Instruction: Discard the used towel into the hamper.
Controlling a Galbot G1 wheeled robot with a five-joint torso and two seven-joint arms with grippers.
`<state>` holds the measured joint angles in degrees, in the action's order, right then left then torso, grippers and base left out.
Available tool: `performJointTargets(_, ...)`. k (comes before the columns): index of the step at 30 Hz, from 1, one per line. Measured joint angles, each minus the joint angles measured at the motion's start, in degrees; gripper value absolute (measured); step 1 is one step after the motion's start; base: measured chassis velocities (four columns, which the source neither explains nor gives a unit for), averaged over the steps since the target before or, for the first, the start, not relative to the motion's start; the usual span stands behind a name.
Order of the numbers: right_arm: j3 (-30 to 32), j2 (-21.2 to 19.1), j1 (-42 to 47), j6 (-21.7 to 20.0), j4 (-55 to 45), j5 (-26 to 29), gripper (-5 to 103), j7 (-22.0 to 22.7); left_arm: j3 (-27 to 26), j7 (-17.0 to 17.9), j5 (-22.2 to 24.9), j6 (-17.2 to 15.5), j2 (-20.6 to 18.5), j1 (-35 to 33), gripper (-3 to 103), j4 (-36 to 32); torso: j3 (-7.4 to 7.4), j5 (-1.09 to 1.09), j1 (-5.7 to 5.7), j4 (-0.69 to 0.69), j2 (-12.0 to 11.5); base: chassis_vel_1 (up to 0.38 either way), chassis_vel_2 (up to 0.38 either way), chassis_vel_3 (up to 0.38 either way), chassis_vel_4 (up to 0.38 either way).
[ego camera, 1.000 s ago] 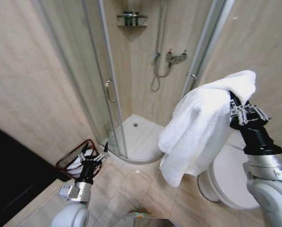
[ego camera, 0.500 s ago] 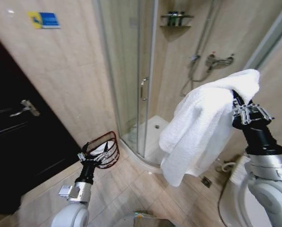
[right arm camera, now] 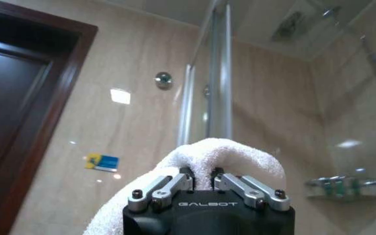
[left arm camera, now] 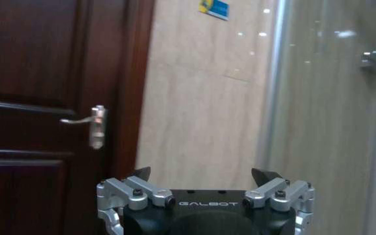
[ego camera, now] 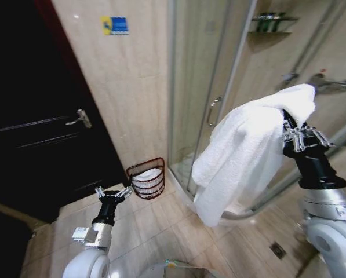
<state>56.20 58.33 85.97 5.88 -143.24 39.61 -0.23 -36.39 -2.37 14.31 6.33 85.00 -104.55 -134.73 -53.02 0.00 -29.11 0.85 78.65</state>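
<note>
The used towel (ego camera: 242,156) is white and thick, and it hangs at chest height on the right from my right gripper (ego camera: 290,128). In the right wrist view that gripper (right arm camera: 201,174) is shut on a fold of the towel (right arm camera: 222,152). The hamper (ego camera: 156,189), a dark red-brown wire basket with something white inside, stands on the floor against the tiled wall between the door and the shower. My left gripper (ego camera: 112,194) is held low just in front and left of the hamper, open and apart from it. In the left wrist view it (left arm camera: 203,174) has nothing between its fingers.
A dark wooden door (ego camera: 39,139) with a lever handle (ego camera: 80,119) fills the left. The glass shower enclosure (ego camera: 201,87) stands right of the hamper. A floor drain (ego camera: 277,249) sits in the beige tiles at lower right.
The camera has swung left: the toilet slid out of view, the door came in, and the hamper now sits nearer the middle. Both arms keep their pose, the towel still held.
</note>
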Motion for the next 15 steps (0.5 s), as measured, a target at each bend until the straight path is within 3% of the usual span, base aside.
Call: performJointTargets(15,-5.1,-0.1,-1.4,0.6,0.0,-2.6,13,4.0,0.0,0.0,0.0,0.0,0.0,0.0,100,0.0,0.01,0.0,0.0,-0.02,0.0,0.063,0.071,0.059,0.067)
